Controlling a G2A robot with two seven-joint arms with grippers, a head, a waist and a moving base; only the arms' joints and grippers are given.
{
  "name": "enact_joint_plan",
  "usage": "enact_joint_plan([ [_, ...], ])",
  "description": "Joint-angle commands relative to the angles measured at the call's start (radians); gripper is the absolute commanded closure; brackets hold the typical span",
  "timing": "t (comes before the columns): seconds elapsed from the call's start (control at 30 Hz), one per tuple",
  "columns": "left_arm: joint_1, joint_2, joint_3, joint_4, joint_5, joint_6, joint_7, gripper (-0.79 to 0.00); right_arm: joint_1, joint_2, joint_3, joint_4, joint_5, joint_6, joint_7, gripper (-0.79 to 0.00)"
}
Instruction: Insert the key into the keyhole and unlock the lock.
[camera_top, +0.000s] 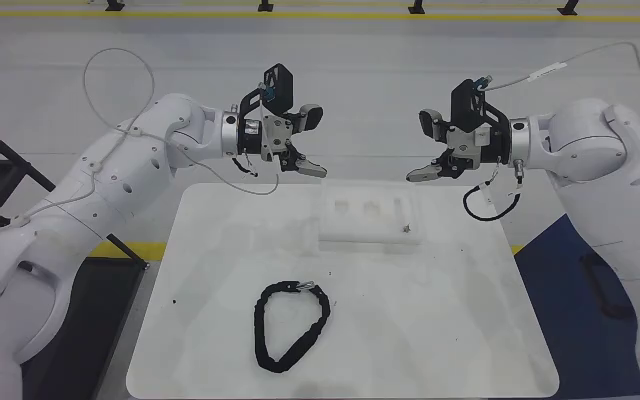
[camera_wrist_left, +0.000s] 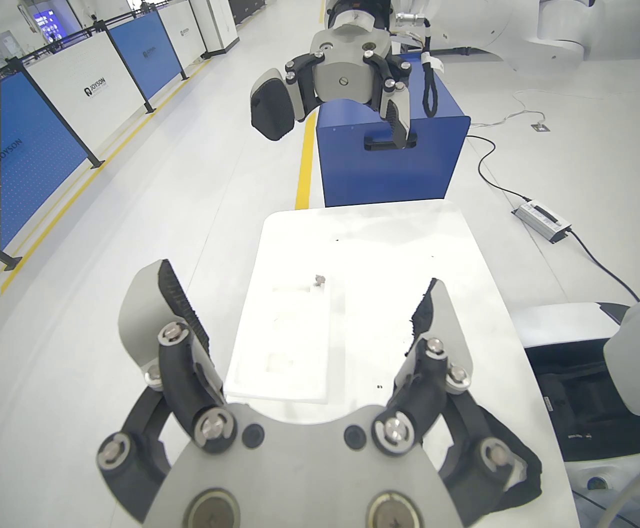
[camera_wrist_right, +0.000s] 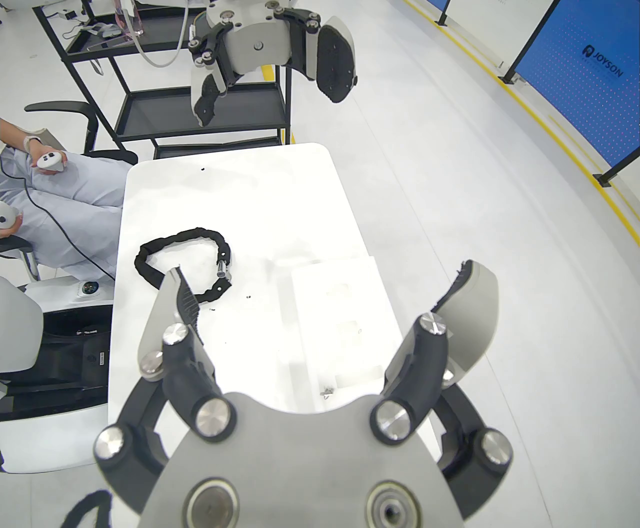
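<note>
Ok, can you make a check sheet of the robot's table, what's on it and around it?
Surface: white table, flat.
Job's things: black chain lock lies looped; key rests on white tray, apart from it.
Clutter: tiny dark specks.
Grippers: left gripper and right gripper both open, empty, facing each other.
Cables: grey cable loops off left arm; black cable beside right gripper.
Surroundings: blue cabinet, black cart, blue barriers.

White rounded arms, grey-black left tool, right tool alike, silver screws, looped cables
</note>
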Motion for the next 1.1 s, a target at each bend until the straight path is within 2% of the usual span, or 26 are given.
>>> enact_joint_plan([
  [0.0,0.000,0.000,0.000,0.000,0.000,0.000,0.000,-0.784,0.000,0.000,0.000,0.000,0.000,0.000,0.000,-0.784],
  [0.77,0.000,0.000,0.000,0.000,0.000,0.000,0.000,-0.785,0.000,0.000,0.000,0.000,0.000,0.000,0.000,-0.785],
  [1.07,0.000,0.000,0.000,0.000,0.000,0.000,0.000,-0.785,-0.055,-0.014,-0.042,0.084,-0.056,0.045,-0.051,-0.785],
])
